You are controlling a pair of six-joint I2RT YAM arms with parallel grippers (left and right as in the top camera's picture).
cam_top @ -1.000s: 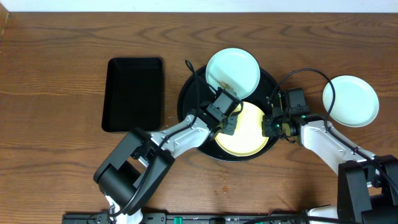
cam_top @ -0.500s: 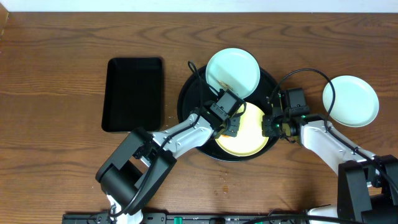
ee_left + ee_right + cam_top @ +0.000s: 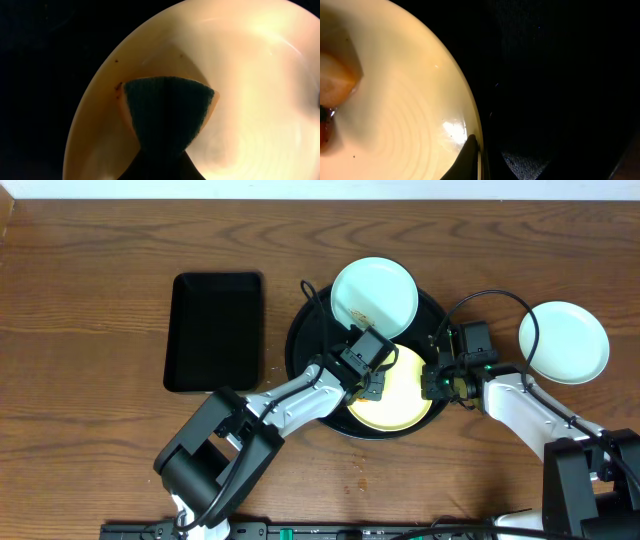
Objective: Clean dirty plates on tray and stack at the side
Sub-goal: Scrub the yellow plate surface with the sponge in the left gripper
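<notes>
On the round black tray [image 3: 305,350] lie a pale yellow plate [image 3: 405,400] and, behind it, a mint plate [image 3: 380,285] with brown smears. A second mint plate [image 3: 563,342] rests on the wooden tabletop to the right. My left gripper [image 3: 372,383] is shut on a sponge [image 3: 167,112], dark green face out, which presses on the yellow plate [image 3: 260,90] near its left rim. My right gripper [image 3: 438,382] is shut on the yellow plate's right rim [image 3: 476,135], with one dark finger [image 3: 467,155] lying on the inside of the plate.
A rectangular black tray [image 3: 215,330] sits on the table left of the round tray. Bare wood [image 3: 100,380] lies around it. Cables loop over the round tray's far edge and above my right arm.
My left gripper has slid the sponge a little toward me across the yellow plate. The right gripper and all plates have stayed put.
</notes>
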